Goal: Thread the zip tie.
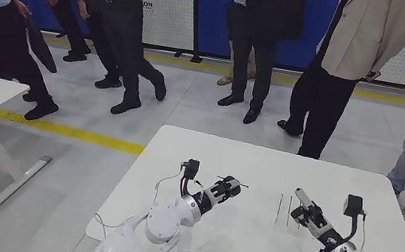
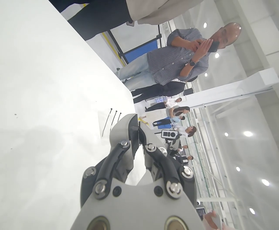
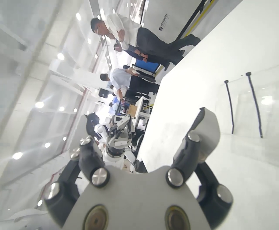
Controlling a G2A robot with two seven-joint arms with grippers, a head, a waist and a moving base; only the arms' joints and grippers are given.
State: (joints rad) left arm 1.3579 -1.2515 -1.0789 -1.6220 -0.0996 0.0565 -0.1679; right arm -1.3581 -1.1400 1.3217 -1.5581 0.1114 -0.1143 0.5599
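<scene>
Nearest me, the left arm reaches up from the near left of the table (image 1: 182, 151), forearm angled toward the far right, ending near the middle. The left gripper (image 1: 231, 186) is turned on its side, one finger below the other, both well above the table. Its fingers (image 2: 122, 130) are clenched on a zip tie (image 1: 244, 185). The left wrist view shows it as a thin black strip pinched between the pads (image 2: 138, 130), and from above its ends poke out either side of the tips.

The right arm comes in from the near right corner, pointing far and left. The right gripper (image 1: 303, 207) hangs well above the surface with its jaws spread wide and nothing between them. One silver finger (image 3: 204, 124) is over the table.

A few spare ties (image 1: 284, 208) lie flat between the two grippers, just left of the right one and well apart from the held tie. They are side by side, running near to far, heads at the far end, on a clear sheet (image 3: 248, 143).
</scene>
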